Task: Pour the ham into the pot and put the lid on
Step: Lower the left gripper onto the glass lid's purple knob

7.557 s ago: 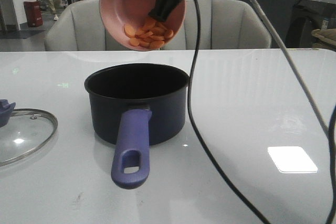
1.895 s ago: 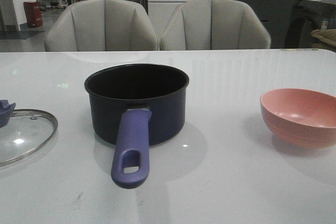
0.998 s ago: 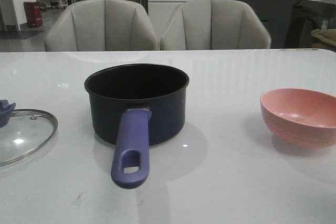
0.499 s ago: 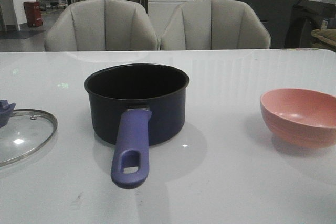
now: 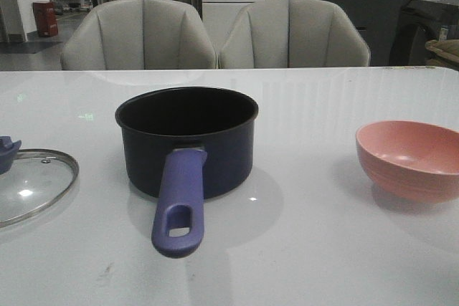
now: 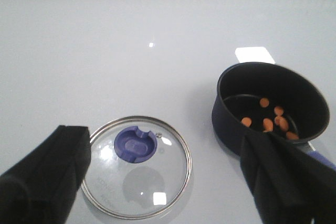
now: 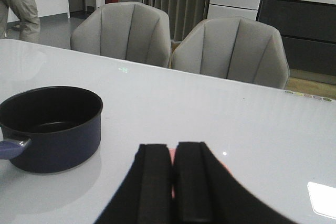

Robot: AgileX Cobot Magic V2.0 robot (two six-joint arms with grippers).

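The dark navy pot (image 5: 186,141) stands mid-table, its purple-blue handle (image 5: 179,206) pointing toward me. In the left wrist view several pale-orange ham slices (image 6: 268,124) lie on the pot's black floor (image 6: 270,103). The glass lid (image 5: 29,184) rests flat on the table left of the pot. My left gripper (image 6: 165,140) hangs open above the lid (image 6: 137,182), its fingers (image 6: 44,177) spread well wider than the blue knob (image 6: 135,144). My right gripper (image 7: 173,153) is shut and holds nothing, with a sliver of pink showing behind it. Neither gripper appears in the front view.
An empty pink bowl (image 5: 409,159) sits upright at the right of the table. Two grey chairs (image 5: 215,34) stand beyond the far table edge. The white tabletop (image 5: 323,249) lies open between pot and bowl.
The pink bowl, earlier tipped over the pot with ham in it by the right arm, now sits empty on the right. Nothing has moved in the last two seconds.
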